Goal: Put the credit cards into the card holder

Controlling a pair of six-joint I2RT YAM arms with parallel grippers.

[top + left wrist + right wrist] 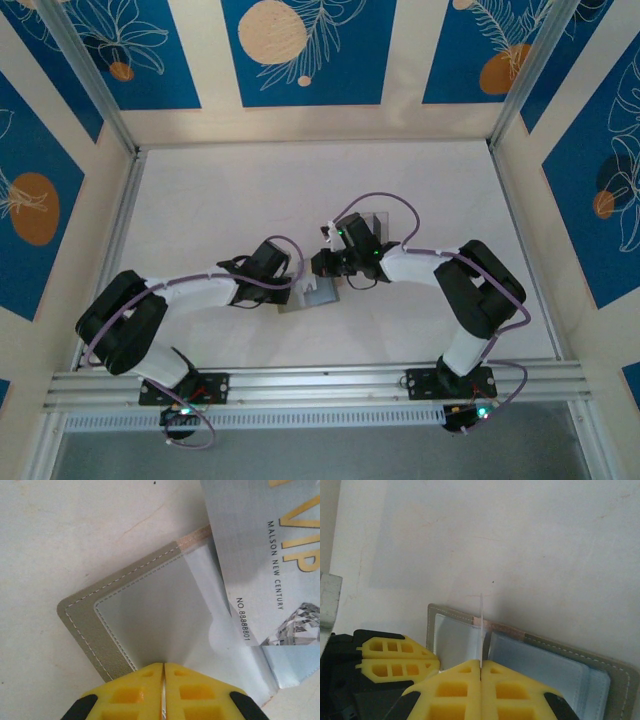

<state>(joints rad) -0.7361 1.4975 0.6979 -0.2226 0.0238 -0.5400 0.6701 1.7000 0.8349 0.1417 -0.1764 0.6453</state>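
Right wrist view: my right pincer [481, 666] is clamped shut, its yellow fingers pressed together on a credit card [481, 625] that I see edge-on, as a thin pale line rising from between the tips. Just beyond the tips, the card's far edge reaches the middle fold of the open card holder [580, 655]. The holder lies flat on the white table [545, 540] with its clear pockets facing up. To the left of my fingers, my left pincer [435, 659] sits over the holder's left half.

From the left wrist, the left pincer [163, 672] is narrowed right down. Only a hairline shows between the yellow fingers, and they pinch the near edge of the card holder [85, 625] where the clear pocket meets the stitched grey border. The credit card [260, 555] is silver-grey with gold VIP lettering and a printed number. It comes in from the far right, and its lower corner overlaps the pocket film. I cannot tell whether that corner is inside the pocket or only resting on it.

From above, the two pincers meet near the middle of the table [200, 200], the left pincer [290, 285] beside the right pincer [325, 262], with the card holder [310, 298] just under them. A dark grey card [376, 224] lies flat just past my right wrist, on the far side
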